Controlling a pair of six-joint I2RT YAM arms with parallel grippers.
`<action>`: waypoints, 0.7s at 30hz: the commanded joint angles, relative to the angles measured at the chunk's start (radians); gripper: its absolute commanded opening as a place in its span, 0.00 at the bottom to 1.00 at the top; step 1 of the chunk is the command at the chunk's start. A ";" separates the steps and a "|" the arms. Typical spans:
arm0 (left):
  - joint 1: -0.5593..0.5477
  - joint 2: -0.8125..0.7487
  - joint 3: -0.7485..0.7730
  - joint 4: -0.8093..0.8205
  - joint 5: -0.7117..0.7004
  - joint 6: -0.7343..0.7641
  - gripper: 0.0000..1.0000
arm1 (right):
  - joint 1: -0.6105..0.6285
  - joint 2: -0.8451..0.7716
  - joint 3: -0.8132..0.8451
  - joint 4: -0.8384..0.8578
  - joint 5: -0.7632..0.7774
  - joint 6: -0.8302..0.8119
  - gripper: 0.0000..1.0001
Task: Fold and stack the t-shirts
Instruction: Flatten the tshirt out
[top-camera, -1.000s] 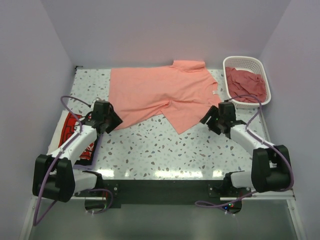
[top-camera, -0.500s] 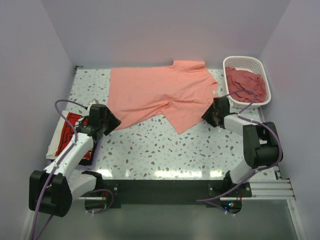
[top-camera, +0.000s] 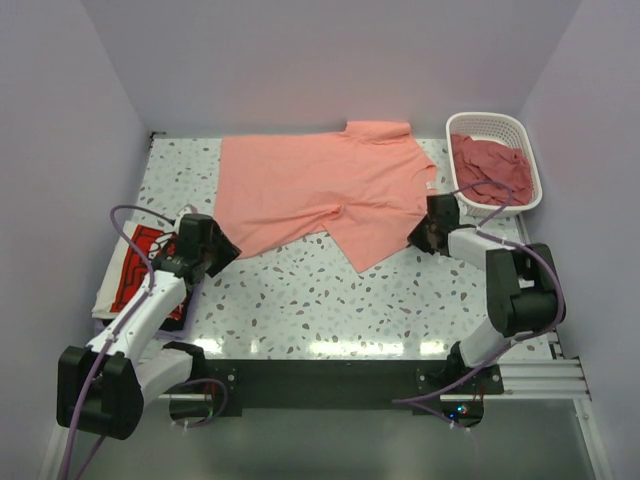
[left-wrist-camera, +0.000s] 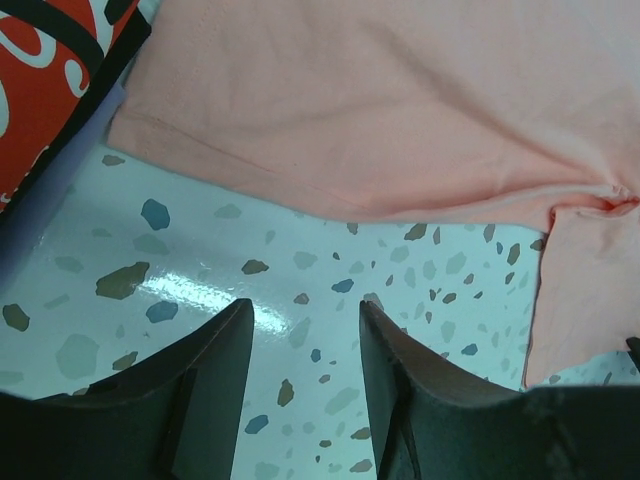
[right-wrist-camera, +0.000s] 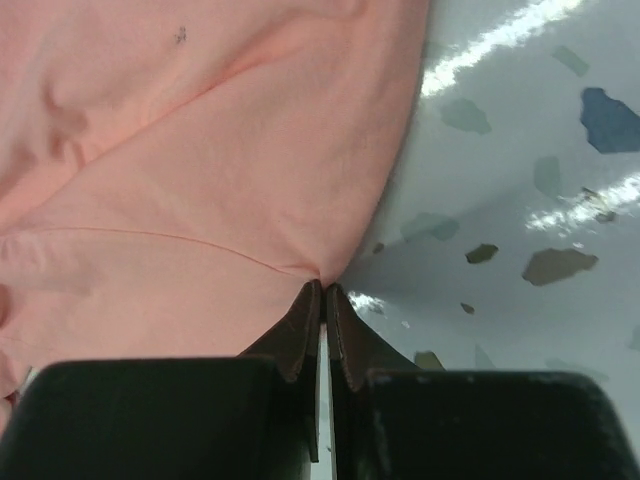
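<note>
We count one salmon t-shirt (top-camera: 320, 190), one printed t-shirt (top-camera: 135, 272). The left claw (left-wrist-camera: 305, 310) is open, empty; the right claw (right-wrist-camera: 322, 292), open before, now pinches the salmon t-shirt's shoulder.

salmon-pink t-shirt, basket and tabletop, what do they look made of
The salmon-pink t-shirt: soft matte knit cloth, probably cotton; it creases and has stitched hems. The basket: white plastic, slightly shiny, going by its moulded slats. The tabletop: hard, glossy speckled terrazzo look, stone or laminate unclear; it mirrors the lights.
</note>
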 joint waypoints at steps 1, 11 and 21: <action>-0.004 -0.014 -0.026 0.001 -0.009 -0.001 0.51 | -0.027 -0.127 0.036 -0.162 0.052 -0.071 0.00; -0.002 0.027 -0.093 0.028 -0.011 -0.018 0.52 | -0.249 -0.395 -0.071 -0.298 -0.091 -0.227 0.16; -0.004 0.108 -0.104 0.054 -0.046 -0.073 0.55 | -0.240 -0.496 -0.119 -0.357 -0.203 -0.253 0.50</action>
